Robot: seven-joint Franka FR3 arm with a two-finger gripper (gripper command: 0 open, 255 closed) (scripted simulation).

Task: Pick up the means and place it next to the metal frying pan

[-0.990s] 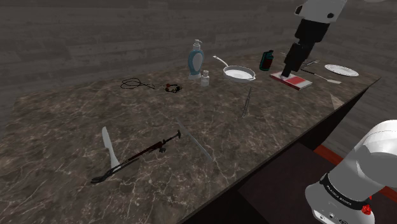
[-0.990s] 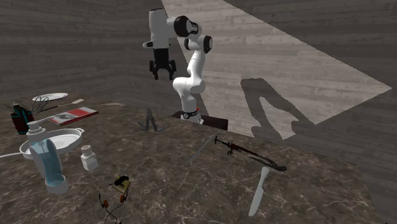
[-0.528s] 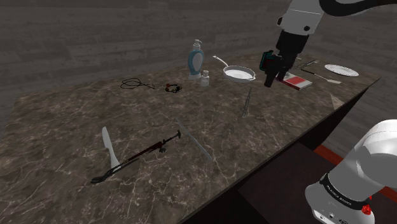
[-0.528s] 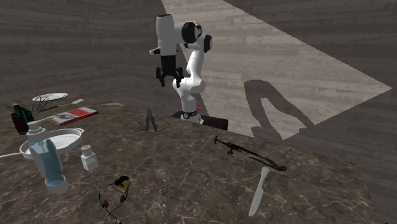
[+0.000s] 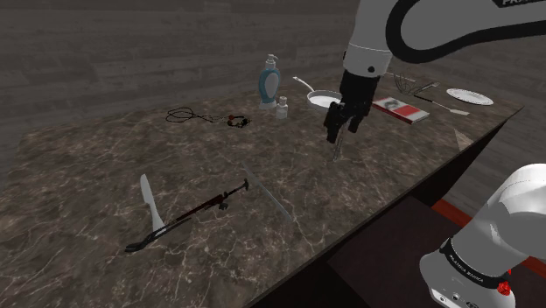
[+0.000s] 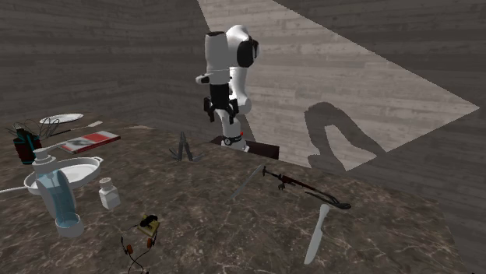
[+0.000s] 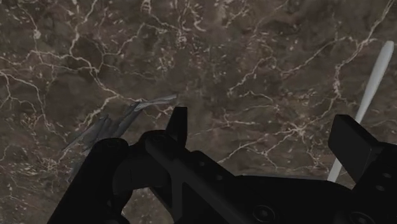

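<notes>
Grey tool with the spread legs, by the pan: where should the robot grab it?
Probably from straight above, pinching the grey tool across its narrow part, where the two legs join. It stands upright on the marbled counter, so a sideways grab would likely tip it, and the splayed legs look too wide. The open gripper hangs close by.

Small white lettering ran along the black band (image 5: 473, 265) around the arm's base, at the near right of the shoulder view, too small to be read with certainty. On the white arm link (image 5: 516, 12) at the far right, white letters on a black band were cut off by the picture's top edge; nothing else was legible.
</notes>
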